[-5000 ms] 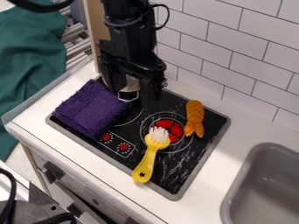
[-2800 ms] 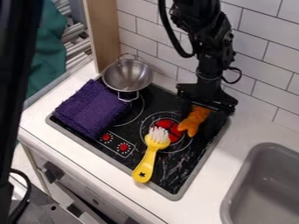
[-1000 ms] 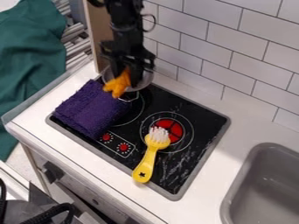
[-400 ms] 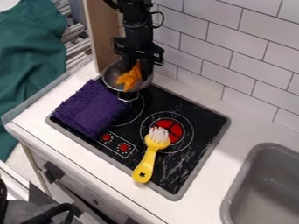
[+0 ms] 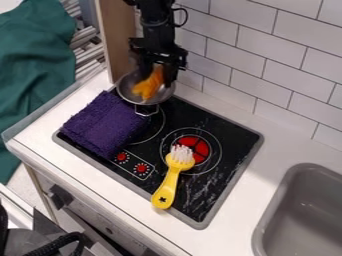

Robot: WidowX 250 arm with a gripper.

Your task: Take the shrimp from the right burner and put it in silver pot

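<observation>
The black gripper hangs at the upper left of the cooktop, over the silver pot, shut on the orange shrimp. The shrimp's upper end is between the fingers. Its tail end slants down to the left, within the pot's outline; whether it touches the bottom I cannot tell. The pot stands at the back left of the black stove. The right burner, with its red centre, has no shrimp on it.
A folded purple towel lies left of and in front of the pot. A yellow brush lies across the stove's front right part, bristles on the burner. Tiled wall behind; grey sink at right.
The shrimp has left the right burner and travelled left with the gripper to above the pot. Since the latest earlier frame, the gripper and the shrimp's upper end have risen slightly.
</observation>
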